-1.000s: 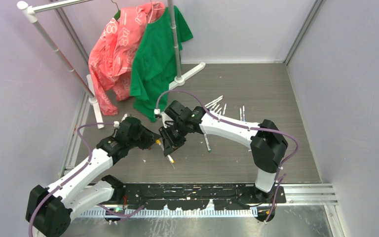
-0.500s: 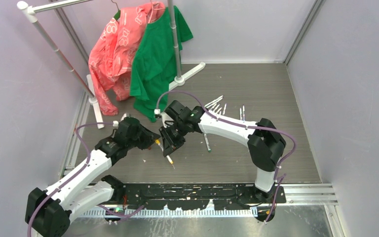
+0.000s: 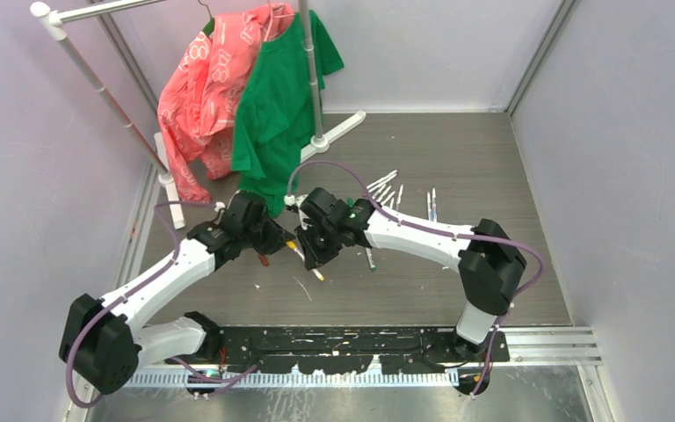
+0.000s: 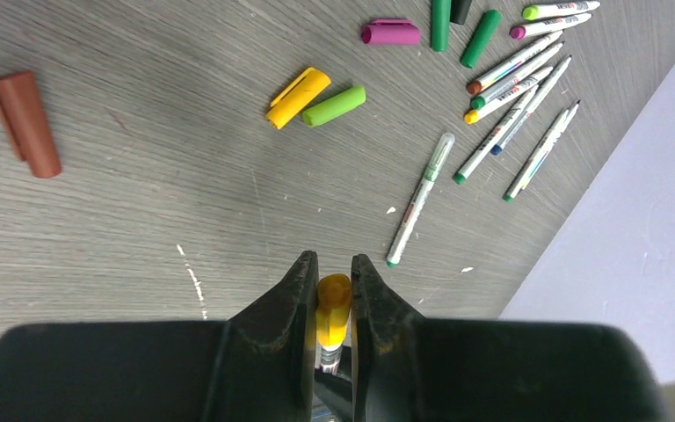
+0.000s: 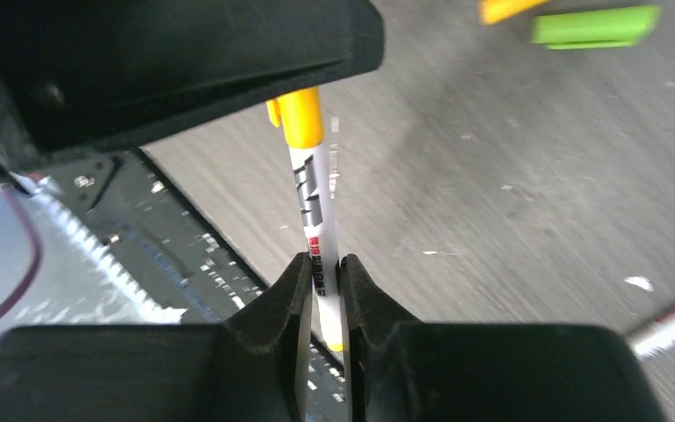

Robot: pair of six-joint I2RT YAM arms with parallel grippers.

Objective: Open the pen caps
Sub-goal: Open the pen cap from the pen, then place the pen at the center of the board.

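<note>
No text can be read for certain. The pen (image 5: pixel 316 211) has print along its white barrel: heavy black block strokes just below the cap (image 5: pixel 301 114), then a small red line, both too blurred to make out. The loose pens (image 4: pixel 510 90) carry tiny marks, all illegible. The pink shirt (image 3: pixel 202 88) at the counter's far left corner bears white shapes, perhaps letters, unreadable.

You find the left gripper (image 3: pixel 281 245) and right gripper (image 3: pixel 315 255) side by side at the middle of the table (image 3: pixel 492 167). A pen (image 5: pixel 315 220) sits in the right one, its cap (image 4: pixel 333 303) in the left one. Close by lie loose caps (image 4: pixel 297 97). The other pens (image 3: pixel 385 186) lie farther, to the right; the clothes rack (image 3: pixel 315 114) stands far left.
</note>
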